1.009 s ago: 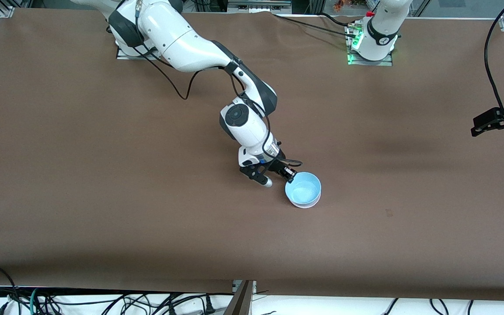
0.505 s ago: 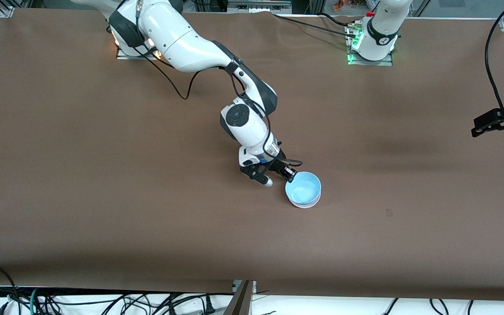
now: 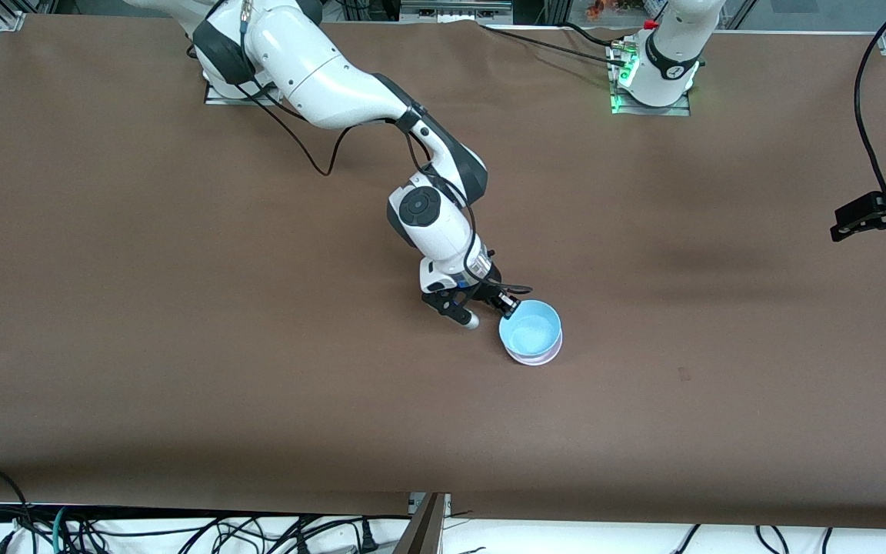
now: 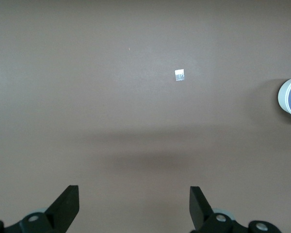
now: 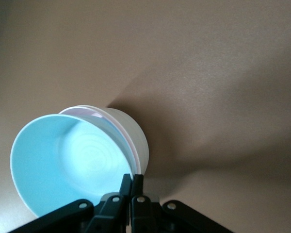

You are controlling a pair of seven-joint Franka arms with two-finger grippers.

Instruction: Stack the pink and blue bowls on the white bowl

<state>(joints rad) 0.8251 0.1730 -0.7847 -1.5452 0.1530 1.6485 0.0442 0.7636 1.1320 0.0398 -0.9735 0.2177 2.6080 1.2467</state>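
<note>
Pinching the blue bowl's (image 3: 531,329) rim, the right gripper (image 3: 510,306) holds it nested in the pink (image 3: 537,358) and white bowls (image 5: 132,135), while the left gripper (image 4: 134,206) waits wide open, holding nothing.

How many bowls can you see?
3, all nested in one stack mid-table: blue bowl on top, pink bowl under it, white bowl at the bottom. The right hand grips the blue rim.

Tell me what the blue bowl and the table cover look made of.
Blue bowl: likely plastic, from its thin rim, even sky-blue colour and soft sheen; the right gripper pinches its rim. Table cover: matte brown sheet, perhaps paper or fabric; it shows little glare.
</note>
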